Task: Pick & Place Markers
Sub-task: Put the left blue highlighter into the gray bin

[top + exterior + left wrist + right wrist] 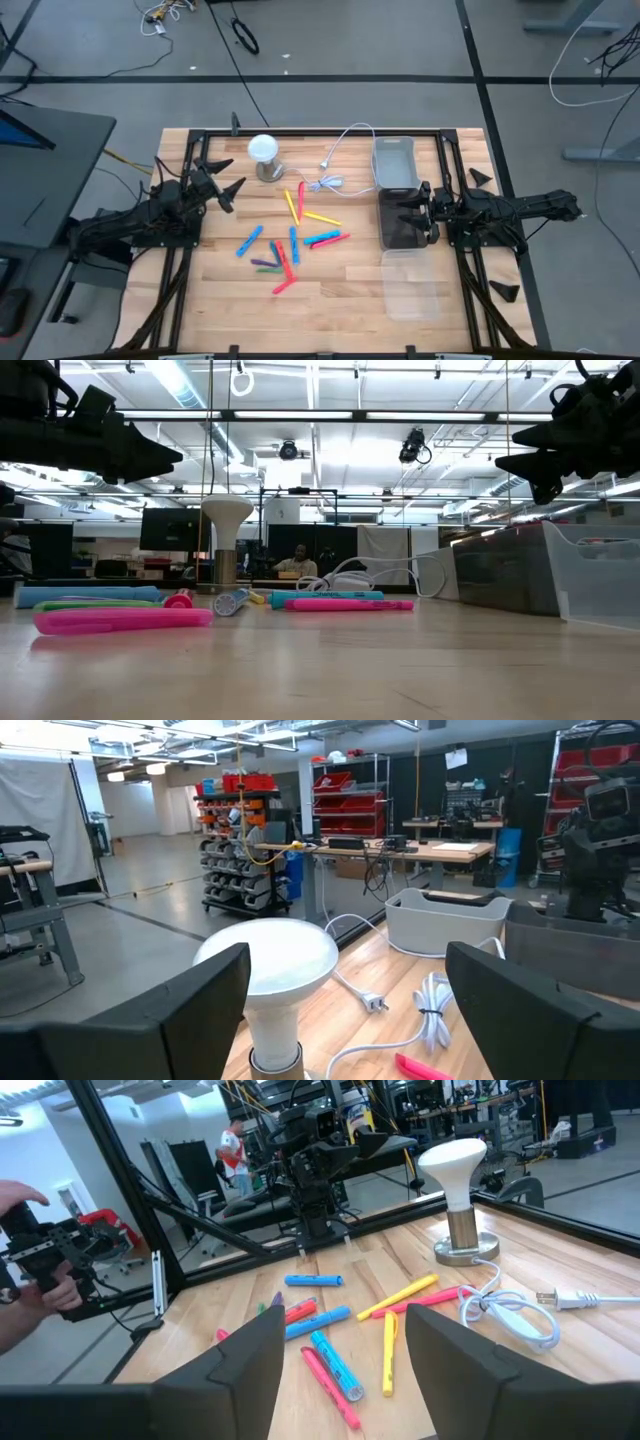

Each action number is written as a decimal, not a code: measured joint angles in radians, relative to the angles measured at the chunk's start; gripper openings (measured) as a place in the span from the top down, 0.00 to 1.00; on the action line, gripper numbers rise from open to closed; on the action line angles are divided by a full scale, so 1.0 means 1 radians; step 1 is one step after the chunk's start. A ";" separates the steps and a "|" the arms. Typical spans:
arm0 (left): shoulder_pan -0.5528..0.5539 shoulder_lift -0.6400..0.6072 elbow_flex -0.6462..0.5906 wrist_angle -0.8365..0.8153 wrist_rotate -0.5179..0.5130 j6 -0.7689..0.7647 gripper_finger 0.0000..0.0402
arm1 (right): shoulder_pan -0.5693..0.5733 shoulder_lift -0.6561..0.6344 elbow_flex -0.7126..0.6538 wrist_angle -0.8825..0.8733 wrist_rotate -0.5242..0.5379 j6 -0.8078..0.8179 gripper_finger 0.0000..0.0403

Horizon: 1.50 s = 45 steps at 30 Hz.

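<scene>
Several markers (290,238), red, pink, blue, yellow, green and purple, lie flat and scattered on the middle of the wooden table; they also show in the right wrist view (335,1335) and the low view (200,605). My left gripper (228,190) hovers open above the table's left part, to the left of the markers and near the lamp, its fingers wide apart (345,1020). My right gripper (408,213) hovers open over the dark bin at the table's right, pointing toward the markers (345,1355). Both are raised clear of the table in the low view.
A white-headed lamp (264,155) stands on the far part of the table, with a white cable and plug (335,165) beside it. At the right stand a grey bin (397,162), a dark bin (390,235) and a clear bin (412,285). A person's hand (30,1290) shows beyond the table.
</scene>
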<state>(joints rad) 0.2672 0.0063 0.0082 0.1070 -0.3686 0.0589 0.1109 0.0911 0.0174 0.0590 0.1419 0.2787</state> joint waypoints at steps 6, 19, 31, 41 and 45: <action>0.000 0.000 0.000 0.000 -0.006 -0.004 0.14 | 0.000 0.000 0.000 0.000 0.000 0.000 0.47; -0.002 0.031 0.077 -0.128 -0.040 -0.119 0.14 | 0.000 0.000 0.000 0.000 0.000 0.000 0.47; -0.005 0.351 0.422 -0.459 -0.016 -0.453 0.14 | 0.000 0.000 0.000 0.000 0.000 0.000 0.47; -0.121 0.634 0.705 -0.766 0.007 -0.683 0.14 | 0.000 0.000 0.000 0.000 0.000 0.000 0.47; -0.184 0.714 0.800 -0.873 0.006 -0.794 0.14 | 0.000 0.000 0.000 0.000 0.000 0.000 0.47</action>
<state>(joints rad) 0.0830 0.7204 0.8083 -0.7661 -0.3629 -0.7347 0.1109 0.0912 0.0176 0.0591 0.1417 0.2787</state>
